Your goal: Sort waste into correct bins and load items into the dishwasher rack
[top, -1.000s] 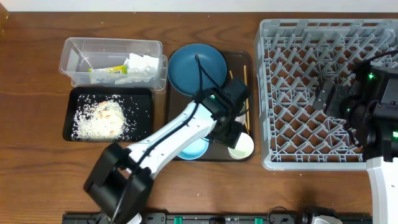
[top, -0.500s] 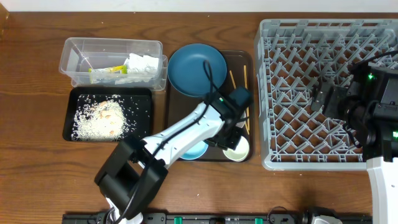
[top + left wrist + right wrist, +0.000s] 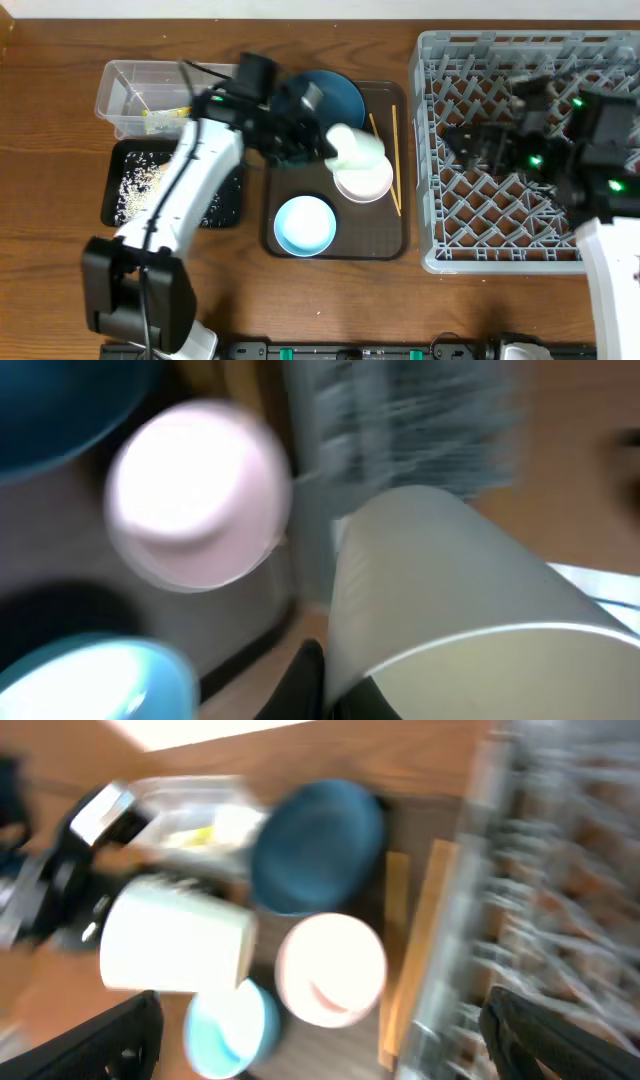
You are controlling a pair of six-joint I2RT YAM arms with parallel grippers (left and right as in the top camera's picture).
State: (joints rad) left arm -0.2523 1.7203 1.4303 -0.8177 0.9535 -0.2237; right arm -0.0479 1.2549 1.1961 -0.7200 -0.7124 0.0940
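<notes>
left gripper clamps the small pale cup, tipped sideways over the brown tray mid-table, overlapping the beige bowl. right gripper jaws spread, empty, over the dishwasher rack by the right edge; wrist views blurred

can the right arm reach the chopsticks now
Probably yes: the chopsticks lie mostly uncovered on the tray's edge nearest the rack; the cup in the left gripper hangs partly over one.
</notes>
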